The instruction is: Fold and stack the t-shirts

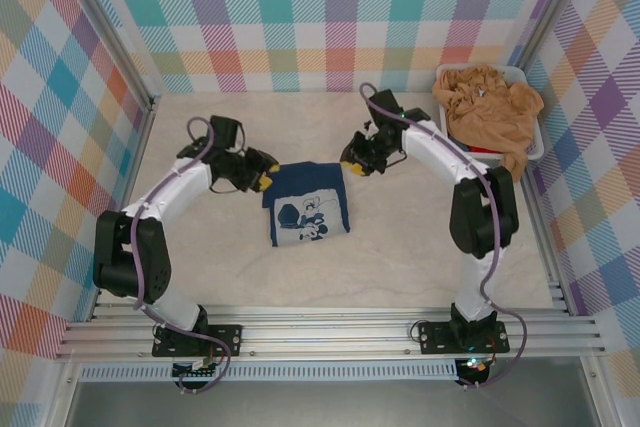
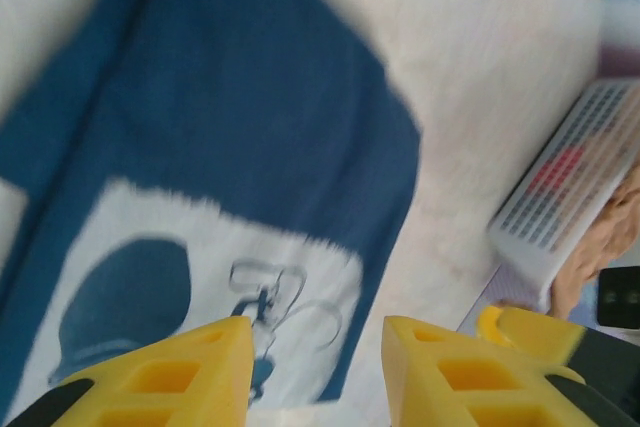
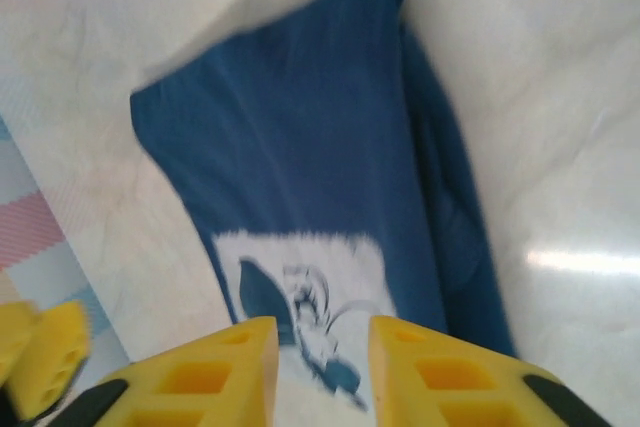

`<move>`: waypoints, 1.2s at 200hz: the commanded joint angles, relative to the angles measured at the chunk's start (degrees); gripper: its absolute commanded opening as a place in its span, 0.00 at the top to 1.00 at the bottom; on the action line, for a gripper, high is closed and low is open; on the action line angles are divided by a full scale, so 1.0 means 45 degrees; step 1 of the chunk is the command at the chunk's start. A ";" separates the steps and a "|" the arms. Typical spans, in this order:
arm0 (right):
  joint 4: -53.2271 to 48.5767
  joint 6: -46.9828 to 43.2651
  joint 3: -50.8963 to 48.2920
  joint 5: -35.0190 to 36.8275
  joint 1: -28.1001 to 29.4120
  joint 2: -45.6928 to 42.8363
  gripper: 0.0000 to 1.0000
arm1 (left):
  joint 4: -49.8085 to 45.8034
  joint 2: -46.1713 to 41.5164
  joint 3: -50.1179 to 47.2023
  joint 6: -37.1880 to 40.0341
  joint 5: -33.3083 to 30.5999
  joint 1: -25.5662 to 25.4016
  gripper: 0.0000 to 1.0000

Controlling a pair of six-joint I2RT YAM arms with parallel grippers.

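Between the left pincer [image 1: 264, 178] and the right pincer [image 1: 352, 160] the folded navy t-shirt [image 1: 308, 205] lies flat on the desk [image 1: 400, 257]; both pincers are released, grasping nothing.

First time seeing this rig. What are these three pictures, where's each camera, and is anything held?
Two white robot arms are bolted at the table's near edge: left arm, right arm. The overhead picture looks down from behind them; the other two come from wrist cameras, so the yellow left fingers and right fingers show at the bottom. On the pale table lies a folded navy blue cloth t-shirt with a white print. Crumpled tan-orange cloth t-shirts sit in a white plastic tub. Both pairs of fingers stand apart, holding nothing.
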 commanded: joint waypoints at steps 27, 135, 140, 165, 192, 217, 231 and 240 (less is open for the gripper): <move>0.3085 0.2833 -0.2116 -0.1330 0.1063 0.0274 0.81 | 0.1253 0.0717 -0.1016 -0.2604 -0.0854 -0.1966 0.60; 0.1742 0.0046 -0.0292 0.0169 0.0731 0.2994 0.76 | 0.0450 0.3854 0.0926 0.0749 -0.1581 0.0152 0.63; 0.1898 -0.0075 -0.0367 0.0166 0.0726 0.2713 0.75 | 0.0310 0.3655 0.1114 0.0866 -0.1494 0.0114 0.62; 0.1952 -0.0397 -0.0846 0.0720 0.0712 0.0924 0.68 | -0.1343 0.1999 0.1743 0.1423 -0.2218 -0.0391 0.58; 0.2093 -0.0253 -0.2175 0.1280 0.0625 -0.1095 0.64 | -0.1537 0.0839 0.0921 -0.0287 -0.1579 -0.1506 0.56; 0.2282 0.0274 -0.3657 0.1189 0.0501 -0.2592 0.64 | -0.0966 0.1084 0.0828 -0.2211 -0.2250 -0.3024 0.52; 0.2247 0.0474 -0.4165 0.1140 0.0493 -0.3256 0.64 | -0.0610 0.1687 0.0950 -0.3692 -0.2642 -0.3429 0.47; 0.2233 0.0577 -0.4422 0.1101 0.0508 -0.3654 0.63 | -0.0918 0.2119 0.1261 -0.4565 -0.3129 -0.3607 0.47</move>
